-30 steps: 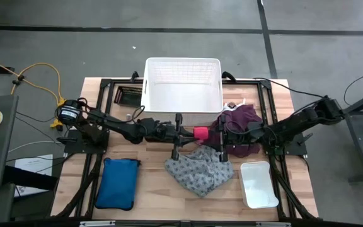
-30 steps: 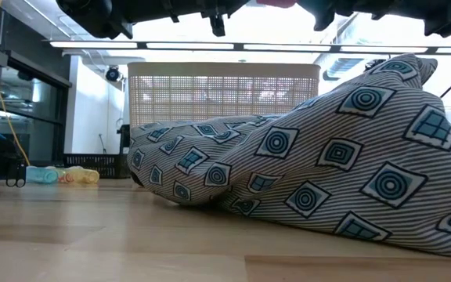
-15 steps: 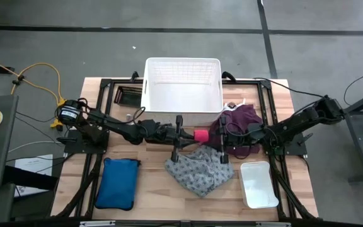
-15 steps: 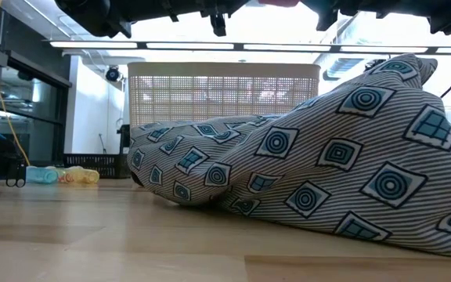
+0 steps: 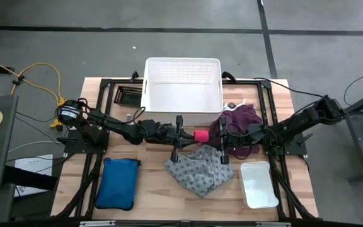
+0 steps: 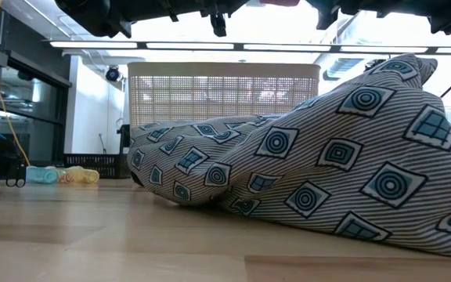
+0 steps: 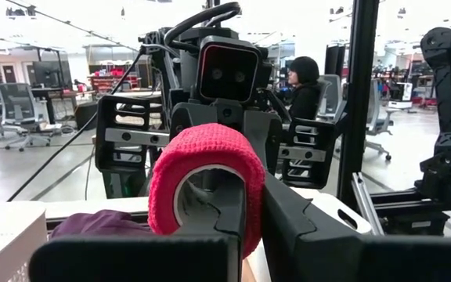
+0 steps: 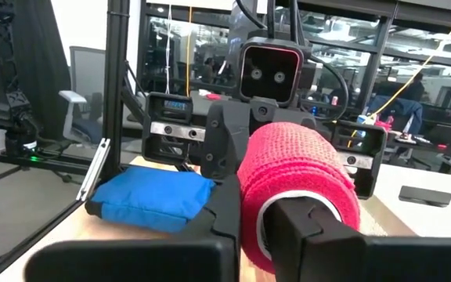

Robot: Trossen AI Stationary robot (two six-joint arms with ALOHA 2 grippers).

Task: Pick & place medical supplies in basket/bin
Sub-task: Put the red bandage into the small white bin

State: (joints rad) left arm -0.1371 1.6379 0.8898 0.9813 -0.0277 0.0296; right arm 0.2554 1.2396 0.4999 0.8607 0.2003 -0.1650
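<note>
Your left end effector [image 5: 188, 133] and right end effector [image 5: 212, 134] meet nose to nose, and both have their fingers closed on the pink woven tape roll [image 5: 200, 133] held between them above the desk [image 5: 150, 189]. The crumpled grey patterned cloth [image 5: 200, 169] lies just below the two; the white slatted plastic basket [image 5: 183, 90] stands just beyond them, and the purple cloth [image 5: 241, 120] lies under the right one.

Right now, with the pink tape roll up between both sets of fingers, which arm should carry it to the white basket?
Right, probably. Both the left gripper and right gripper clamp the pink tape roll, but the left held it first, and the right has just closed on it to take it over.
</note>
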